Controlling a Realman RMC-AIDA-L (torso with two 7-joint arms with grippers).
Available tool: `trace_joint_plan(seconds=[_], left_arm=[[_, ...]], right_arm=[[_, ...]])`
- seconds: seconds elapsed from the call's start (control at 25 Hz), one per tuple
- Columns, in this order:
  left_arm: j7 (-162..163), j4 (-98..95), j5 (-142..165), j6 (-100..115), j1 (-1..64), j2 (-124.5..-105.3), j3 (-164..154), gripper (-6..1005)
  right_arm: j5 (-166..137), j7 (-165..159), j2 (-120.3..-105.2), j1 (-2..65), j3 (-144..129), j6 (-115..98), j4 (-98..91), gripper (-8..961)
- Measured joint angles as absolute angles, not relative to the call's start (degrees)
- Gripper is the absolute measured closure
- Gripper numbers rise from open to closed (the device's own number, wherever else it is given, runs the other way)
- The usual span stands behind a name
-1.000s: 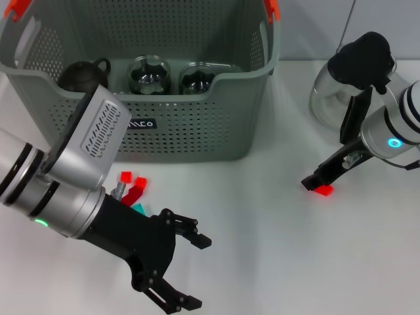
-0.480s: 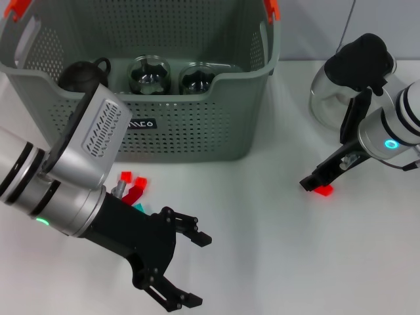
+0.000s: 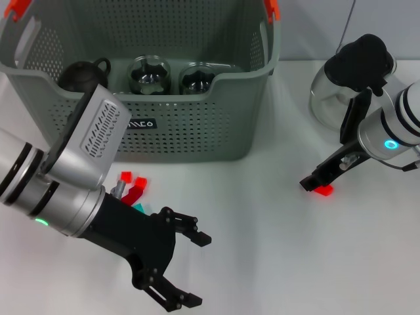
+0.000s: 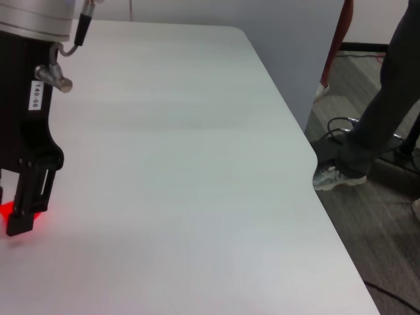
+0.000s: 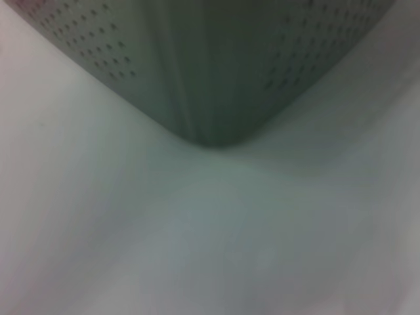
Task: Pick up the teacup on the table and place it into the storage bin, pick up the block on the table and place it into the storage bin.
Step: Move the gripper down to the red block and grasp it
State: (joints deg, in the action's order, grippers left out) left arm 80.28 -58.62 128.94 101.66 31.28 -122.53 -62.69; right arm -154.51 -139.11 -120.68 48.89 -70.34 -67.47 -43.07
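The block (image 3: 322,190), small, red, judged light and rigid, lies on the table (image 3: 275,249) well right of the storage bin (image 3: 190,125), touched by the right hand (image 3: 314,181), whose finger spread cannot be told; opposite flat sides are best pinched.

Even, bright overhead light falls on the white bench (image 3: 275,249), leaving only soft, faint shadows. The head view is sharp. The right wrist view is dim and badly out of focus, the storage bin (image 5: 210,72) reduced to a blurred grey corner. A red block (image 4: 6,211) glows oversaturated.
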Motion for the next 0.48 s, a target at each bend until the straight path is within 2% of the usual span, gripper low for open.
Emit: trace_joint_plan(seconds=[0.48], left_arm=[[80.2, -58.6, 129.1, 101.5, 31.0, -122.96, -62.8, 61]], right_arm=[[-154.5, -139.1, -120.59, 49.2, -71.6, -67.1, -41.9, 498]])
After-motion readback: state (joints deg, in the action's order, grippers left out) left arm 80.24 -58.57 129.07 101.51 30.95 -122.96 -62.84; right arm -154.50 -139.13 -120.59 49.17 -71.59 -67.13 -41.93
